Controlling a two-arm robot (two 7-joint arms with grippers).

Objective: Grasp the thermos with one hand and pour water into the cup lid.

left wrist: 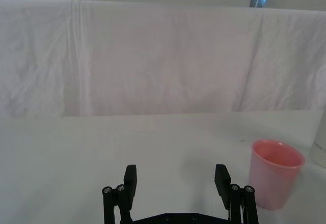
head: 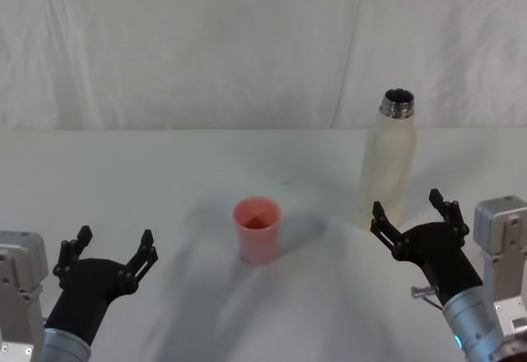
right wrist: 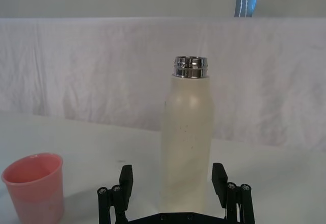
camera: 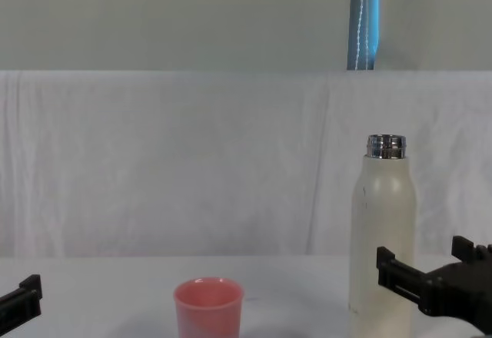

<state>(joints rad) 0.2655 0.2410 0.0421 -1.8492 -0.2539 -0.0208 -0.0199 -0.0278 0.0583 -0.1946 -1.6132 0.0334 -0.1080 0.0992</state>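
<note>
The thermos (head: 390, 156) is a tall cream-white bottle with an open steel neck, standing upright at the right of the table, also seen as the thermos (right wrist: 186, 140) and thermos (camera: 383, 234). The cup lid (head: 257, 229), a small pink cup, stands upright near the table's middle; cup lid (left wrist: 275, 174), cup lid (right wrist: 34, 187), cup lid (camera: 208, 308). My right gripper (head: 411, 211) is open just in front of the thermos, its fingers (right wrist: 125, 179) still short of the bottle's lower body. My left gripper (head: 114, 244) is open at the near left, apart from the cup.
A white cloth covers the table (head: 165, 173) and hangs as a backdrop behind it. A blue-grey pole (camera: 364, 19) rises behind the backdrop. Bare tabletop lies between the cup and both grippers.
</note>
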